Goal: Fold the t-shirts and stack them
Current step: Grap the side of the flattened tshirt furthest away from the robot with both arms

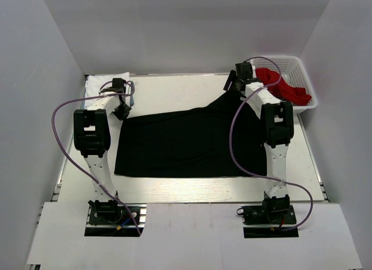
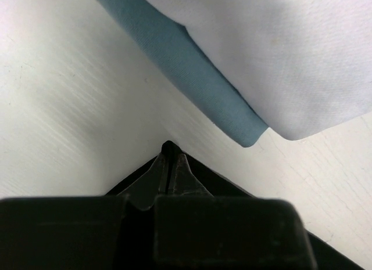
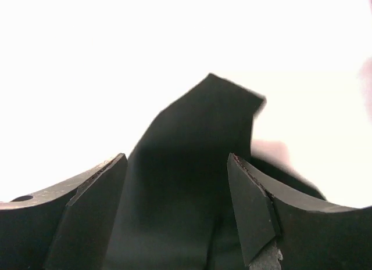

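Left wrist view: left gripper point(image 2: 170, 148) clamps the black t-shirt point(image 1: 186, 145) by its corner, apparently to fold it; right gripper point(image 3: 176, 159) straddles the opposite corner, jaws wide, gripping nothing.

Bright, even overhead light — right wrist view blown out white, foreground blurred.

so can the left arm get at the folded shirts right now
Likely yes: the folded shirts lie just beyond the left end effector, nothing between, but it grips the black t-shirt.
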You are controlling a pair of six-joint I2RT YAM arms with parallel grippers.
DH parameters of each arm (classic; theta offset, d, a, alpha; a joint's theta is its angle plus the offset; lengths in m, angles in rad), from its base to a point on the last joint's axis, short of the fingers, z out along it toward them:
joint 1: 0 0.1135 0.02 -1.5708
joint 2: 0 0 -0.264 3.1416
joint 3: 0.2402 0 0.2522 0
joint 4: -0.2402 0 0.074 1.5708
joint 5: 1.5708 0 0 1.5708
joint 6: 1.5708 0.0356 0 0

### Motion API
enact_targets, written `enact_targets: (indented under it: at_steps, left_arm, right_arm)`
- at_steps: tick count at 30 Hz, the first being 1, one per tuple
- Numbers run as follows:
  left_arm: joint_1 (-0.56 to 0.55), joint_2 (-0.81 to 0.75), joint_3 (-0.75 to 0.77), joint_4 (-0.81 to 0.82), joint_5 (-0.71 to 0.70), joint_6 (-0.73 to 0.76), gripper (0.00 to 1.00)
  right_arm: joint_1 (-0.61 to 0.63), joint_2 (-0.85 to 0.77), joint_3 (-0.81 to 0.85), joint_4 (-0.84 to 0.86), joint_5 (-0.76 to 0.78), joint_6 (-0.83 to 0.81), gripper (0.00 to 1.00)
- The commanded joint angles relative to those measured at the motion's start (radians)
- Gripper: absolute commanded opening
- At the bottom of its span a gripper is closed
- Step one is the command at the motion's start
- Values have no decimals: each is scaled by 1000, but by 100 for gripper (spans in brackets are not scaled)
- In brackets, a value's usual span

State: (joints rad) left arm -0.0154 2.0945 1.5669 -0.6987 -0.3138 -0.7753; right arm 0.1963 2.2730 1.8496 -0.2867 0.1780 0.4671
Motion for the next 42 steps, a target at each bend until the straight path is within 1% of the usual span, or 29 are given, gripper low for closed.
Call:
enact_targets:
  at_steps: [1,4,5,6,8,9,10,11,12,15,17,18,19,20,21,22,23,24,25,26,28,29,31,32,35,38,40,42]
  left_arm:
    - [-1,-83,-21,8,-11,11,0]
    - [-1,-94,-21,8,-11,11,0]
    - [-1,-94,-21,8,-11,11,0]
    - [-1,-94,-21,8,-11,11,0]
    - [-1,-94,-21,8,-11,11,0]
    - [-1,-94,-21,8,-11,11,0]
    - [-1,-94,-21,8,-11,11,0]
    - [-1,-94,-12,8,-11,21,0]
    - [-1,-94,-11,8,-11,21,0]
    - [-1,-94,-11,8,-11,21,0]
    - [-1,-105,-2,8,-11,21,0]
    - [-12,-116,-2,8,-11,30,0]
    - [-12,-116,-2,8,-21,30,0]
    - [-12,-126,-2,8,-21,39,0]
    - [-12,-126,-2,8,-21,39,0]
    - [-12,-136,-13,8,-12,39,0]
    - [-12,-136,-13,17,-11,39,0]
    - [-12,-136,-13,18,-11,39,0]
    - [-12,-136,-13,18,-11,39,0]
    - [-12,-136,-13,18,-11,39,0]
    - [-12,-136,-13,18,-2,39,0]
    - [-12,-136,-13,18,-2,39,0]
    - [-12,-136,-13,18,-2,39,0]
    - [-12,-136,-13,18,-2,39,0]
    - [-12,-136,-13,18,-2,39,0]
    - [-12,-136,-13,27,-11,39,0]
    - [-12,-136,-13,27,-11,39,0]
    - [-12,-125,-13,27,-11,39,0]
  right_arm:
    - [-5,86,167,-46,64,-36,76]
    - [-3,115,220,-42,92,-50,76]
    - [-5,118,217,-36,98,-50,72]
    - [-5,125,217,-28,97,-56,64]
    - [-6,126,214,-14,84,-55,51]
    - [-5,128,212,-16,84,-53,42]
    - [-5,126,214,-16,75,-54,17]
    - [-5,122,211,-16,75,-54,6]
    - [-5,109,212,-19,75,-54,0]
    - [-5,62,179,-17,84,-51,0]
    - [-1,10,107,-6,92,-47,0]
    - [-4,-13,79,26,125,-45,0]
    - [-1,-79,51,43,142,-48,0]
    - [-1,-98,-17,55,153,-47,0]
    - [-3,-115,-29,67,161,-51,0]
    - [-8,-119,-32,60,161,-53,3]
    - [-8,-113,-1,43,167,-59,20]
    - [-11,-80,14,3,179,-73,21]
    - [-9,-61,48,-14,184,-76,25]
    - [-12,-32,81,-40,180,-87,39]
    - [-17,8,118,-52,132,-91,49]
    - [-15,29,138,-52,124,-94,60]
    - [-15,49,160,-51,91,-91,68]
    - [-20,72,164,-48,87,-85,70]
    - [-20,108,186,-43,72,-73,70]
    - [-17,137,200,-43,48,-58,67]
    - [-20,149,206,-49,49,-45,67]
    - [-20,169,212,-57,38,-45,61]
